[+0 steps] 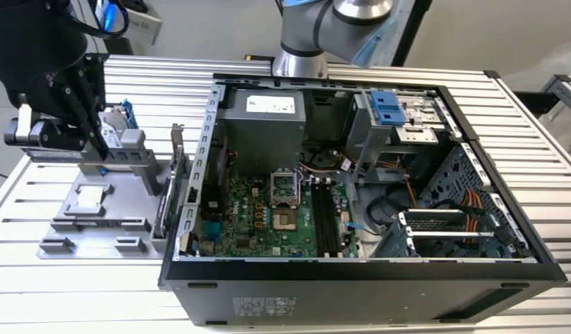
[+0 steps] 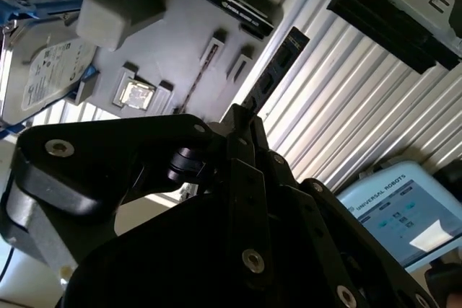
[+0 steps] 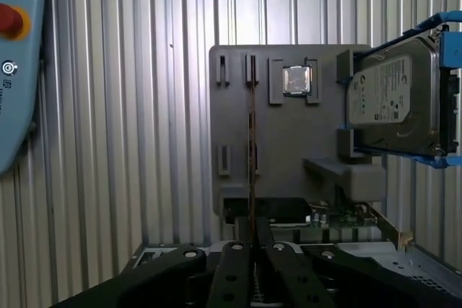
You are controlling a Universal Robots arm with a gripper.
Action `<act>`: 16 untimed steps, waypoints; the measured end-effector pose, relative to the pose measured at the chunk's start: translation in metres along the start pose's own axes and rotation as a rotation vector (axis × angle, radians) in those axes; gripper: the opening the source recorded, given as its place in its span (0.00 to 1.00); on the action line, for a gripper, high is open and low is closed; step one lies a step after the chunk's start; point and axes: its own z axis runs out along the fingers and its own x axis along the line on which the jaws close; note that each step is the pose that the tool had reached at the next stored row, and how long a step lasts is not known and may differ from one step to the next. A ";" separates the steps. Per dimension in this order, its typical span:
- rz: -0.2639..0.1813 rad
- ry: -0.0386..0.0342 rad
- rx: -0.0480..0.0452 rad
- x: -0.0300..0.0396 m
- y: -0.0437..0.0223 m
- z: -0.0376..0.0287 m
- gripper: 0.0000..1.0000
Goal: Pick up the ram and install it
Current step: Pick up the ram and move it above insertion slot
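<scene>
The gripper [image 3: 253,242], black and blocky with bolted link plates, has its two narrow fingers [image 3: 232,265] closed on the middle of the ram [image 3: 252,142]. The first wrist view shows the ram edge-on, as a hair-thin dark line over the grey fixture plate [image 3: 289,142]. The second wrist view shows its flat face: a long, slim black card with darker rectangular chips, jutting from the fingertips over the ribbed aluminium table [image 2: 346,106]. Its gripped middle is hidden behind the fingers, and I cannot tell whether its far end touches the plate. The plate is matte moulded plastic with small slotted blocks. A square silver processor [image 3: 296,81] lies in one recess, and a metal hard drive [image 3: 393,99] in a blue bracket stands on edge nearby, partly cut off. In the exterior view the open computer case [image 1: 359,268] sits to the exterior view's right of the plate, exposing its green motherboard [image 1: 257,216] and long black slots [image 1: 327,223].
</scene>
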 end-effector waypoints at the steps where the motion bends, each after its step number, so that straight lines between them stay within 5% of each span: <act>1: 0.000 0.0000 0.0000 -0.0002 -0.0018 0.0000 0.00; 16: 0.001 0.0000 0.0000 -0.0036 -0.0287 -0.0005 0.00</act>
